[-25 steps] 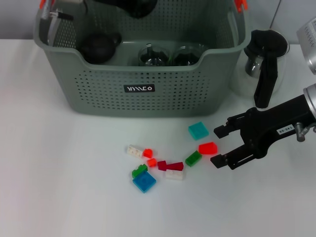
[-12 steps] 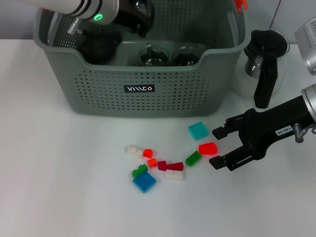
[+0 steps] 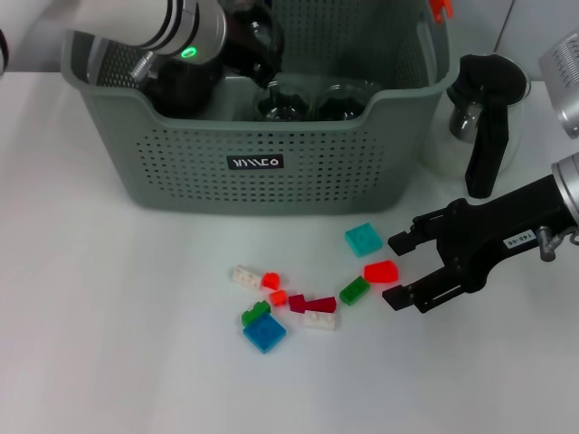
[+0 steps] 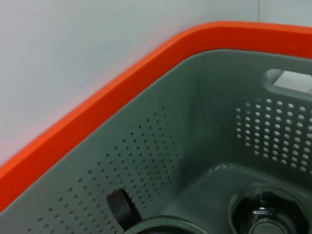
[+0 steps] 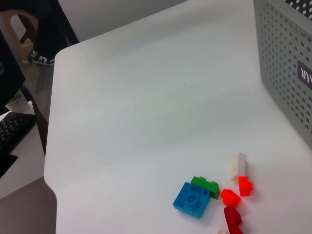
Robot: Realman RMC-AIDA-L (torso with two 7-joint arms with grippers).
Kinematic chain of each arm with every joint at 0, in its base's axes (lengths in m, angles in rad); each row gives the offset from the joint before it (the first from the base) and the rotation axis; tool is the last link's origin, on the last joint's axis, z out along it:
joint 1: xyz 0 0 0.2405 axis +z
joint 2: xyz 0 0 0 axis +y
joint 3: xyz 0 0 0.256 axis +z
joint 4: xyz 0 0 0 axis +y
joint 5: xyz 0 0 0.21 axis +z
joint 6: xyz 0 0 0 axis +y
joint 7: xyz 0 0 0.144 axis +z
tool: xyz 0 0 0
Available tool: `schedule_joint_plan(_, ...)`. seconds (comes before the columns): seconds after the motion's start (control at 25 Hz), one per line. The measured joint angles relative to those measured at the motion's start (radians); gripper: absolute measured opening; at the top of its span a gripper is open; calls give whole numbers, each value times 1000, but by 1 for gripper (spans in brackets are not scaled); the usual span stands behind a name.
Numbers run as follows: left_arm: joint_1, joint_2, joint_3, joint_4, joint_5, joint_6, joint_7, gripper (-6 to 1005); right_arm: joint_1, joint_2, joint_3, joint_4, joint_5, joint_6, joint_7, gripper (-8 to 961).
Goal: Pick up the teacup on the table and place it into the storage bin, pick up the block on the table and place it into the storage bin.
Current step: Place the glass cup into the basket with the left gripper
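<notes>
Cups sit in the bin [image 3: 181, 163], left pincer's grip hidden inside it, right pincer [image 3: 401, 271] released beside the red block [image 3: 381, 270], none binned yet.

white lettering on storage bin [image 3: 181, 172] label [image 3: 255, 162], perhaps mirrored, illegible

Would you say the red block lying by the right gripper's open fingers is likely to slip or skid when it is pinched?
Probably somewhat. The red block looks like small, glossy hard plastic, so it is likely stiff, light and a little slippery. It lies flat on the smooth white table, so the open right gripper closing off-centre could skid it aside.
</notes>
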Motion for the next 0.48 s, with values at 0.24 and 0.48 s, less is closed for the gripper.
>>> schedule_joint_plan(0.24,3,-4,28,0,1,-4,2,61,-1,0,0,0,0,1,0,891)
schedule_joint_plan(0.48,4,-6,71,3,1,-7,2,62,-3,0,0,0,0,2,0,892)
